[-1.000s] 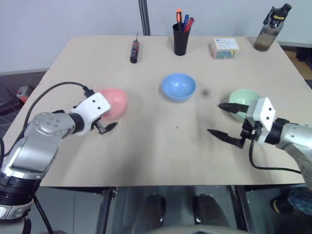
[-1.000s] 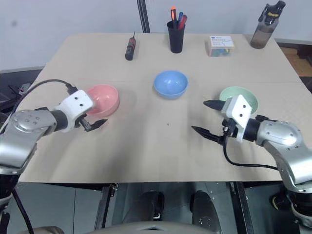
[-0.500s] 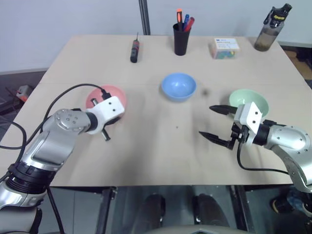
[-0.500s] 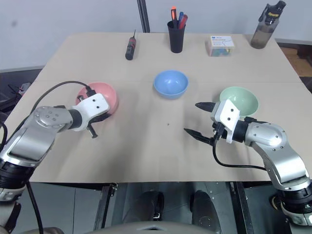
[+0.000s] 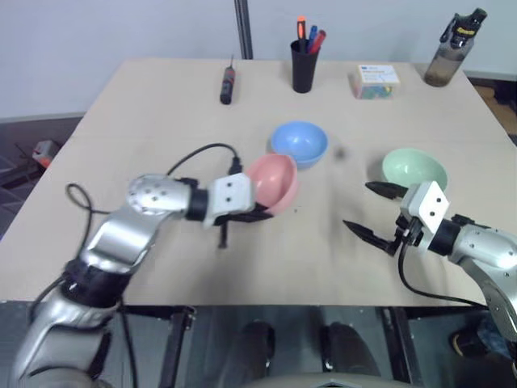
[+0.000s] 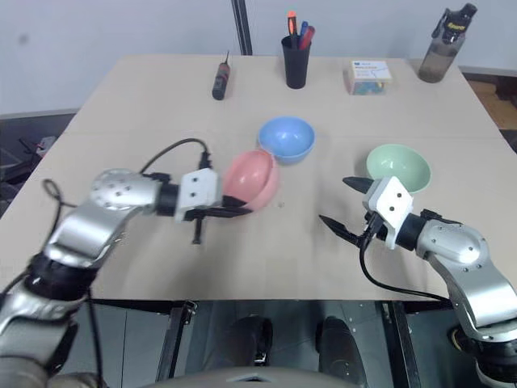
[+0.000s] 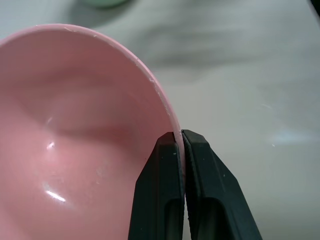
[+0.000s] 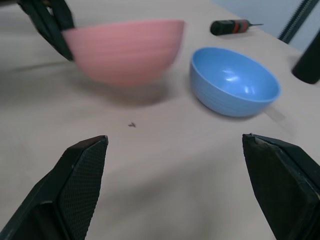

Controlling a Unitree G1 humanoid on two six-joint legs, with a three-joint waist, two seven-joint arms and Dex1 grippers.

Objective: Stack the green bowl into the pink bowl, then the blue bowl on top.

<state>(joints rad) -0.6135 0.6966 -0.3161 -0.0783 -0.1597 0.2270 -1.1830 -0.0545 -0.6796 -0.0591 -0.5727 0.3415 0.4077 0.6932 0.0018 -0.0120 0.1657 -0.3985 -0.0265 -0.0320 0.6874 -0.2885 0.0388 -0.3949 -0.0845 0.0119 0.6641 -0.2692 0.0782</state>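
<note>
Pink bowl [image 5: 273, 181] clamped by its rim in the left gripper [image 5: 257, 212] — green bowl [image 5: 414, 168] sits just beyond the right gripper [image 5: 373, 213], whose jaws stand wide apart.

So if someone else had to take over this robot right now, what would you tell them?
Left gripper: shut on the rim of the pink bowl, holding it lifted and tilted above the table, near the blue bowl.
Right gripper: open, holding nothing, beside the green bowl.
Blue and green bowls sit upright on the table, apart from each other.
Done: nothing stacked yet.
Left: set the pink bowl down, put the green bowl in it, then the blue bowl on top.
</note>
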